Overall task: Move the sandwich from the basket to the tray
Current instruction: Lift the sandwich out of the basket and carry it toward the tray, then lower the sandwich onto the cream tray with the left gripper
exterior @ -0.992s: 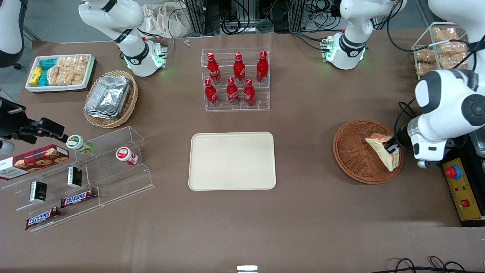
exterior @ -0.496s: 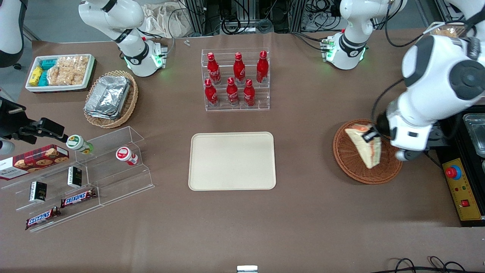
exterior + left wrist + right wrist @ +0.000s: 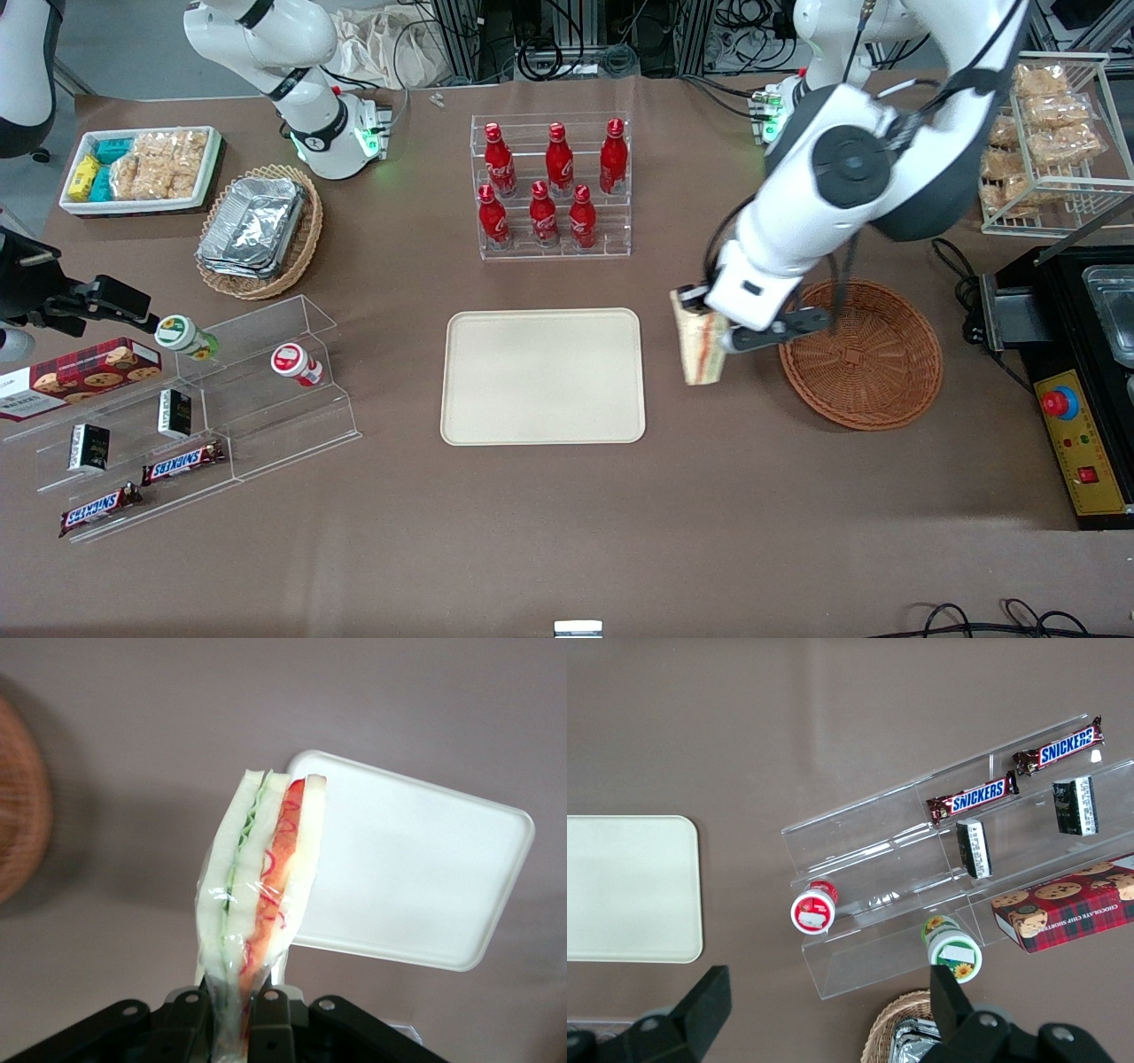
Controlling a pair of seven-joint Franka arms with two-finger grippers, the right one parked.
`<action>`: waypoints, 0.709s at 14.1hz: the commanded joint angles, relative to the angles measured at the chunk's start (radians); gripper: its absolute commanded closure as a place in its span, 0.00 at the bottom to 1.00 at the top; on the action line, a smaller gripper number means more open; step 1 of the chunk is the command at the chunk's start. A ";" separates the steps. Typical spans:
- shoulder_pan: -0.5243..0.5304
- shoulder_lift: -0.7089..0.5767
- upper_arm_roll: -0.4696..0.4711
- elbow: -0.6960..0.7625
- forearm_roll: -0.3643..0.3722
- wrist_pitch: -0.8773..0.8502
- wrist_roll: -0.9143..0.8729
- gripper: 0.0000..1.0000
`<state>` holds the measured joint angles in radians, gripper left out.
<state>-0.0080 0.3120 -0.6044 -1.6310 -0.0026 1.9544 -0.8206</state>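
Note:
My left gripper [image 3: 689, 312] is shut on the sandwich [image 3: 699, 349], a plastic-wrapped wedge of white bread with red and green filling. It hangs in the air above the bare table between the round reddish-brown basket [image 3: 873, 383] and the cream tray [image 3: 542, 376]. In the left wrist view the sandwich [image 3: 261, 877] stands pinched between the gripper [image 3: 237, 1014] fingers, with the tray [image 3: 416, 877] just past it and the basket's rim [image 3: 18, 837] at the edge. The basket holds nothing. The tray also shows in the right wrist view [image 3: 629, 890].
A clear rack of red bottles [image 3: 551, 190] stands farther from the front camera than the tray. A tan basket of foil containers [image 3: 259, 230], a white snack bin [image 3: 140, 168] and a clear stepped shelf of snacks [image 3: 190, 416] lie toward the parked arm's end. A control box [image 3: 1081, 447] lies by the basket.
The left gripper has lifted the sandwich out of the basket and carried it toward the tray, past the basket's rim. The basket now holds nothing.

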 commanded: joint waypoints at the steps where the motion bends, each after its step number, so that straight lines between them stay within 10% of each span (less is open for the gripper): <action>1: -0.061 0.045 0.002 -0.038 0.016 0.098 0.018 1.00; 10: -0.121 0.153 0.002 -0.093 0.110 0.244 0.023 1.00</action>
<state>-0.1182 0.4533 -0.6049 -1.7302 0.0903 2.1749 -0.8054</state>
